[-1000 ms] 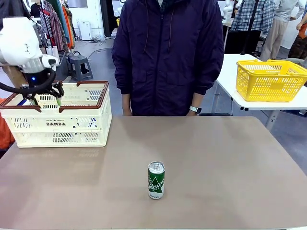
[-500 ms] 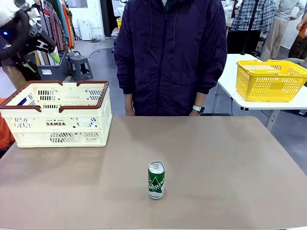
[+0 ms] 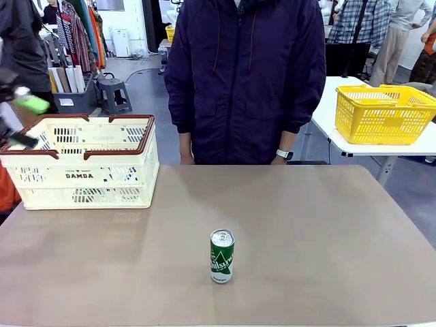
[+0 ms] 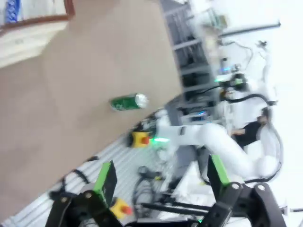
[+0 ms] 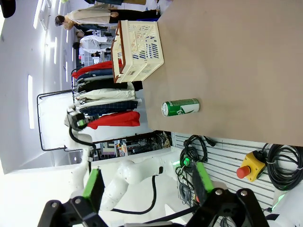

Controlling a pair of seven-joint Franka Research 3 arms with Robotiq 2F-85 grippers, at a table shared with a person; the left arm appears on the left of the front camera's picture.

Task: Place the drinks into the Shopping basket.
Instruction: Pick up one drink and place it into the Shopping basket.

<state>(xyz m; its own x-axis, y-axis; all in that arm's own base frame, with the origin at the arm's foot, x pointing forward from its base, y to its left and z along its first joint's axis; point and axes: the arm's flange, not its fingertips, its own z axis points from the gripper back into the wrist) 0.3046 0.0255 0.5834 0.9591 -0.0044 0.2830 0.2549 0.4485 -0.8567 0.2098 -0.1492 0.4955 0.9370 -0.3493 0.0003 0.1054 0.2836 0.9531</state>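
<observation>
One green can [image 3: 221, 255] with white lettering stands upright near the table's front middle; it also lies across the left wrist view [image 4: 128, 101] and the right wrist view [image 5: 181, 107]. The cream Shopping basket [image 3: 82, 163] with a brown rim sits at the table's left. A blue-and-white can [image 4: 12, 9] shows inside the basket's corner [image 4: 28, 23]. My left gripper [image 3: 24, 121] is blurred at the picture's left edge, beside the basket, open and empty [image 4: 161, 175]. My right gripper [image 5: 147, 182] is open and empty, well off the table, far from the basket [image 5: 139, 45].
A person in a dark jacket [image 3: 245, 82] stands at the far edge, hands down. A yellow mesh basket [image 3: 385, 112] sits on another table at the right. The brown tabletop [image 3: 306, 231] is bare around the green can.
My left gripper rose out of the basket, swung up and to the left, and now sits higher at the left edge, still open. The green can has not moved.
</observation>
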